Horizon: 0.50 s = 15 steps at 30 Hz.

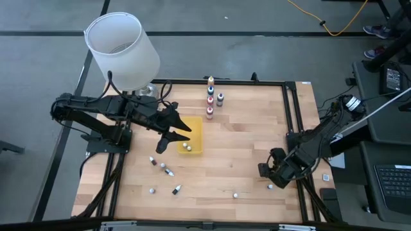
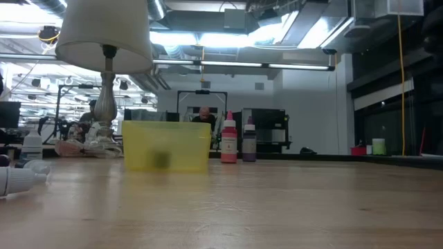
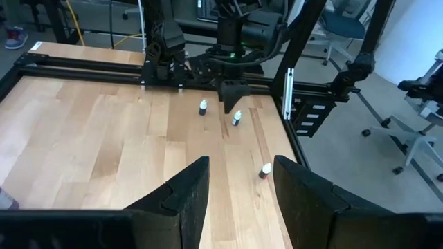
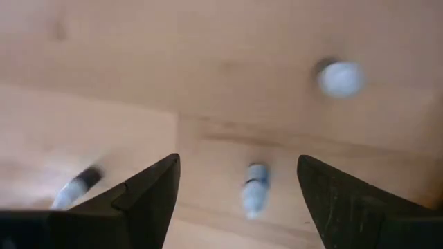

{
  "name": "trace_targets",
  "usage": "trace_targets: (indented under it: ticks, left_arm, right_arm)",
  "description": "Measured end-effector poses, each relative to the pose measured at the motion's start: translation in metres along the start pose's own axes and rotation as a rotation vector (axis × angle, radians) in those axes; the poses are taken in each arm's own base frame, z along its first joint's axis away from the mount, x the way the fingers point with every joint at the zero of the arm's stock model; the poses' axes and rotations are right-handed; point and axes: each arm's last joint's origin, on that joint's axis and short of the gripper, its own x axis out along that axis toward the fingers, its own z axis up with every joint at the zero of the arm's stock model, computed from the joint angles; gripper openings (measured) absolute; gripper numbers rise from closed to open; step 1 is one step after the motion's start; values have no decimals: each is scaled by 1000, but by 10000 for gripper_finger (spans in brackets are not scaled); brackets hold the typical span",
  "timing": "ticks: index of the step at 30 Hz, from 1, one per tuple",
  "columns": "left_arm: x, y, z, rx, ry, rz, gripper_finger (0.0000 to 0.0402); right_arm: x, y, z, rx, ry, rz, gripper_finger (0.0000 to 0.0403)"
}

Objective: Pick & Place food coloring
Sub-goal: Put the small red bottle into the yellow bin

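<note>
Hovering low, my right gripper [image 4: 235, 200] has its fingers wide over a tiny bottle [image 4: 255, 188] standing upright. It looks light, hard and roly, so I'd pinch its middle. My left gripper [image 3: 241, 190], half open, holds nothing.

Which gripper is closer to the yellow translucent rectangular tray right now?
The left. The left gripper hangs open at the yellow translucent rectangular tray's near-left edge. The right gripper, also open, sits far across the table near its right front corner.
</note>
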Motion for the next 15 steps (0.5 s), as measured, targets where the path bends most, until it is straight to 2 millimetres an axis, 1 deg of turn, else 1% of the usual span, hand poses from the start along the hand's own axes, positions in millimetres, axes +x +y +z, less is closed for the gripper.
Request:
trace_targets:
  ticks: [4, 6, 9, 12, 15]
  left_arm:
    - [0, 0, 0, 0, 0, 0, 157]
    - [0, 0, 0, 1, 1, 0, 157]
    - [0, 0, 0, 17, 2, 0, 157]
    - [0, 0, 0, 24, 1, 1, 157]
    - [0, 0, 0, 24, 1, 1, 157]
  right_arm:
    - [-3, 4, -16, -57, -7, 15, 291]
    - [-4, 7, -23, -124, -50, 37, 291]
    - [-5, 18, -32, -217, -134, 109, 291]
    - [-2, 28, -40, -329, -204, 132, 291]
    - [8, 39, -50, -440, -254, 164, 291]
